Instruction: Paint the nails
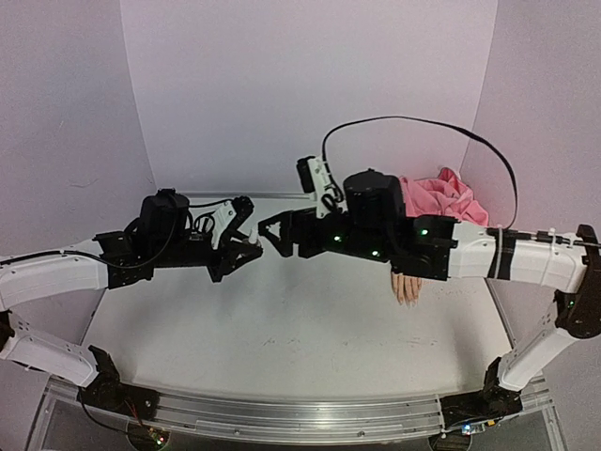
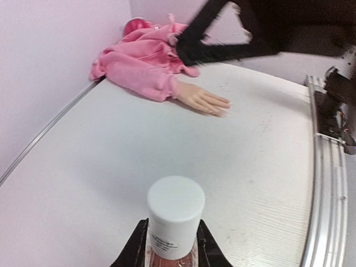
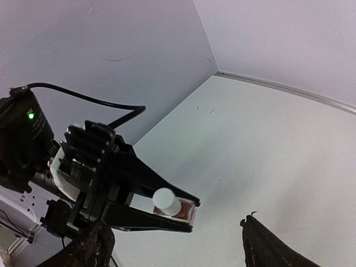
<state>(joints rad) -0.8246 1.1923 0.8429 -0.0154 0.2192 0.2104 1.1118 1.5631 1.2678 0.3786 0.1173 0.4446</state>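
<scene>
The left gripper [image 2: 172,247] clamps a white-capped polish bottle [image 2: 175,219] above the middle of the bench [image 1: 282,348]; the right gripper [image 1: 272,236] faces it, spread wide. The nails [image 2: 224,105] tip a mannequin hand [image 2: 203,100] lying flat by the right edge, its pink sleeve [image 2: 142,67] toward the far right corner.

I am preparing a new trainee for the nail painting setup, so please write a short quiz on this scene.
1. True or false: the left end effector grips the nail polish bottle.
2. Where is the mannequin hand? A) on the table, coming out of the pink sleeve; B) inside the left end effector; C) under the bottle.
3. Fill in: the right end effector has its jaws ____ (open/shut).
Key: 1 true; 2 A; 3 open.
</scene>
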